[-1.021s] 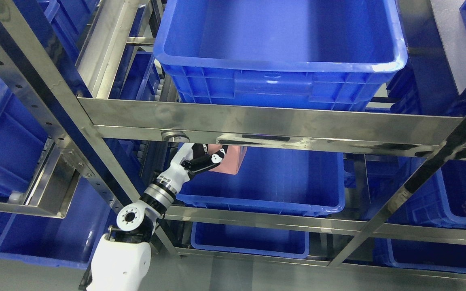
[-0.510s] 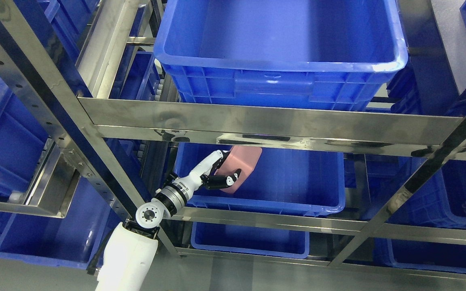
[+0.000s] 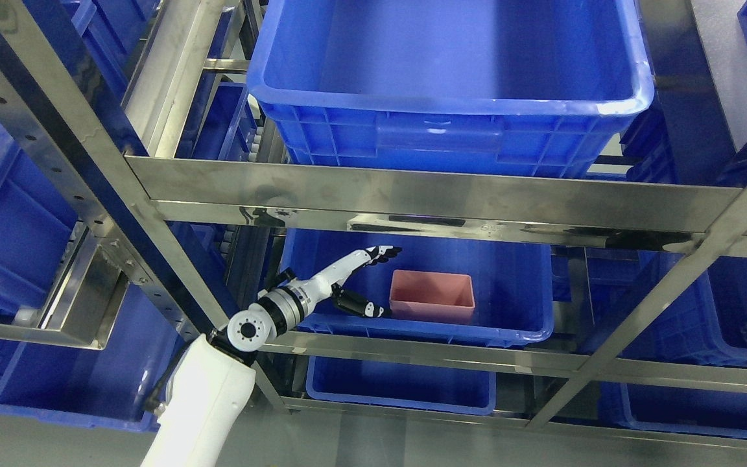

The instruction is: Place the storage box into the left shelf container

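A small pink storage box (image 3: 432,296) rests upright, open side up, on the floor of the blue container (image 3: 509,334) on the middle shelf level. My left hand (image 3: 373,279) hovers just left of the box, inside the container's left end, open with fingers spread and nothing in them. The thumb tip lies close to the box's left wall, without a grasp. The left arm (image 3: 205,402) rises from the bottom edge, white with a black wrist ring. No right arm shows.
A steel crossbar (image 3: 438,198) runs just above the hand. A large empty blue crate (image 3: 445,84) sits on the shelf above. More blue bins stand left (image 3: 75,383), below (image 3: 399,386) and right (image 3: 730,324). Slanted steel uprights (image 3: 82,168) frame the rack.
The left hand let go of the pink box, which dropped onto the container floor and now sits to the right of the hand. The fingers opened, and the forearm lowered.
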You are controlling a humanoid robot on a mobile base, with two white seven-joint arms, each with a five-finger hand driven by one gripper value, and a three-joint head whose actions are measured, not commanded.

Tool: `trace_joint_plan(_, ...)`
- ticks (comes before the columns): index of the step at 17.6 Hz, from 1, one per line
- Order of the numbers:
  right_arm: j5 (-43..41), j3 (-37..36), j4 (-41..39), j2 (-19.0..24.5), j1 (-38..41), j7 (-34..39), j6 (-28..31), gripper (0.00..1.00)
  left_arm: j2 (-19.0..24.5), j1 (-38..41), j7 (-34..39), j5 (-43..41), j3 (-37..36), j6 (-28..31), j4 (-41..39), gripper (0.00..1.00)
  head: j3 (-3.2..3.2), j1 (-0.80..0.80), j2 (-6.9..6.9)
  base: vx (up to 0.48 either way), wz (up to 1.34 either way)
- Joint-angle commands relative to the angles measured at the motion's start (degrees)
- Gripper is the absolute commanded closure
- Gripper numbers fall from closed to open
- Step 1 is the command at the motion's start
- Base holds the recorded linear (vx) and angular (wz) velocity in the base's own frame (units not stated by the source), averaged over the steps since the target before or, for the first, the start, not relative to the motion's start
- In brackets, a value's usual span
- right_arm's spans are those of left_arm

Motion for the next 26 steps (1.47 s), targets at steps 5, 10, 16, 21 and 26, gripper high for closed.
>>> trace_joint_plan(5, 0.0, -0.3, -1.0, -1.0, 0.0, 0.0, 0.0, 0.0, 1.0, 1.0, 8.9, 19.7, 9.1, 0.6, -6.1, 0.01, 0.0, 0.0, 0.0, 0.0, 0.0)
trace_joint_plan(10, 0.0, -0.3, -1.0, -1.0, 0.0, 0.0, 0.0, 0.0, 1.0, 10.1, 30.3, 26.2, 7.8, 1.3, -17.5, 0.0, 0.0, 0.0, 0.0, 0.0, 0.0)
trace_joint_plan(16, 0.0, -0.3, -1.0, -1.0, 0.0, 0.0, 0.0, 0.0, 1.0, 25.8, 29.4, 27.9, 6.3, 5.9, -37.2, 0.0, 0.0, 0.0, 0.0, 0.0, 0.0)
trace_joint_plan(21, 0.0, -0.3, -1.0, -1.0, -0.1, 0.0, 0.0, 0.0, 1.0, 34.7, 26.9, 27.8, 6.5, 2.2, -43.7, 0.0, 0.0, 0.0, 0.0, 0.0, 0.0)
trace_joint_plan(26, 0.0, -0.3, -1.0, -1.0, 0.0, 0.0, 0.0, 0.0, 1.0, 37.3, 29.6, 27.8, 7.0, 0.0, -43.7, 0.0, 0.0, 0.0, 0.0, 0.0, 0.0)
